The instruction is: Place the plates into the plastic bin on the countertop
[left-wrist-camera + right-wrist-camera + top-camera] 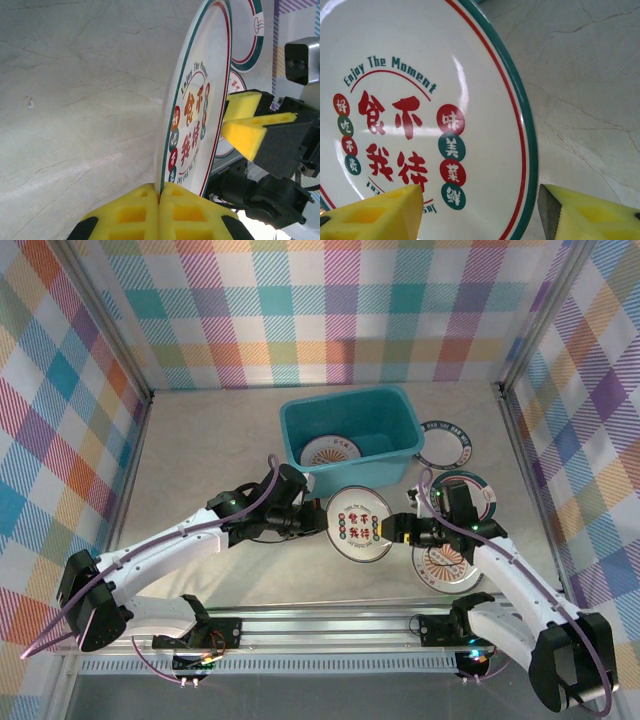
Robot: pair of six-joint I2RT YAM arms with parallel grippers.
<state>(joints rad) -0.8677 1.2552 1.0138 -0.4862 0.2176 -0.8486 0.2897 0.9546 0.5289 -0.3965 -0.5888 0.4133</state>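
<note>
Two sets of fingers meet on one dish. The lettered plate (pixel 358 525) hangs above the tabletop (pixel 200 440) between the arms, just on the near side of the plastic bin (pixel 345 397). Its printed face is turned up towards the overhead camera.

The left fingers (pixel 132 212) are pressed together on the plate's left rim, pinching the edge. The right fingers (pixel 375 215) are spread and straddle the opposite, right rim. One lies over the printed face and the other beyond the green border. Whether either one touches the plate cannot be told, so the plate's weight appears to rest with the left arm alone.

The relation that matters is the bin's near wall. It stands directly on the far side of the plate, close to the plate's far rim, with the opening beyond it. One orange-marked plate (pixel 333 450) already lies on the bin's floor. The left arm is both the holder and the nearer to the opening. The likely course is for the right fingers to close on the right rim, and for the left fingers to open and hand the plate over to the right arm. A dark-rimmed plate (pixel 444 445) waits on the tabletop to the right of the bin.
</note>
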